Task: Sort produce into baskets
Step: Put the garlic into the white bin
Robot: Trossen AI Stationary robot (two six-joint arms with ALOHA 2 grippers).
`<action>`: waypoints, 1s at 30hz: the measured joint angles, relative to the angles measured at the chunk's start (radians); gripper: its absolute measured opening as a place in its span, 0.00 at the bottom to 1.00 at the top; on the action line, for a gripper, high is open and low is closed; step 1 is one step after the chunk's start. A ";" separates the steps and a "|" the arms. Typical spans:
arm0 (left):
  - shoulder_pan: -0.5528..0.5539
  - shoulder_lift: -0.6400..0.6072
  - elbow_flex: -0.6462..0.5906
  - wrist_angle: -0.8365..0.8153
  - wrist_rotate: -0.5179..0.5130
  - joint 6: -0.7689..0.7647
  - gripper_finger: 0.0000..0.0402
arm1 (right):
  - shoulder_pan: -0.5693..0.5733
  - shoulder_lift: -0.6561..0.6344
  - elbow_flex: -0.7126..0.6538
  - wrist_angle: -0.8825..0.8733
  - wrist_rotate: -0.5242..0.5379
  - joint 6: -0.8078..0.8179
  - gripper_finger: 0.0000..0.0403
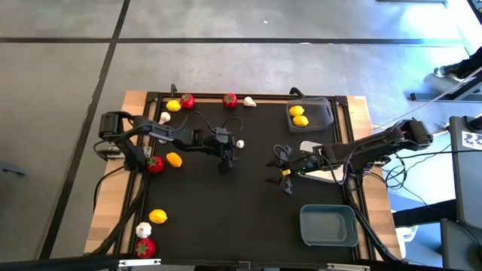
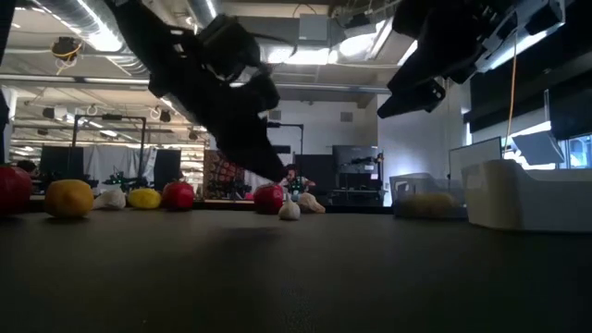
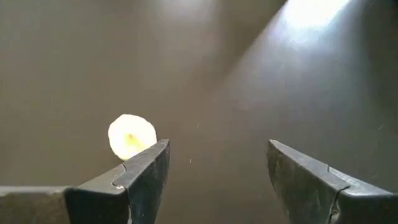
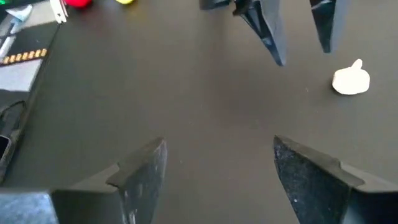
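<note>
High view: two lemons (image 1: pixel 299 115) sit sorted in the dark grey basket (image 1: pixel 322 107) at two o'clock; the blue-grey basket (image 1: pixel 329 225) is empty. Loose remain three lemons, four red fruits, four garlic bulbs.

Wrist views: left gripper (image 3: pixel 214 165) spread beside a garlic bulb (image 3: pixel 131 136); right gripper (image 4: pixel 219 163) spread, empty.

Mat centre between left gripper (image 1: pixel 226 163) and right gripper (image 1: pixel 282 175), both open: unobstructed. Garlic bulb (image 1: pixel 239 143) lies beside the left gripper. Far edge: produce row. Right edge: baskets (image 1: pixel 311 113).
</note>
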 joint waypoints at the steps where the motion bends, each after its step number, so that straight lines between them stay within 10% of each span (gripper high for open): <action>1: 0.000 0.010 0.000 0.004 0.000 0.000 0.65 | -0.001 0.003 0.000 0.004 0.000 0.000 0.72; 30: 0.053 0.108 0.000 0.121 -0.184 -0.027 0.65 | -0.001 0.005 0.000 0.009 0.012 -0.001 0.72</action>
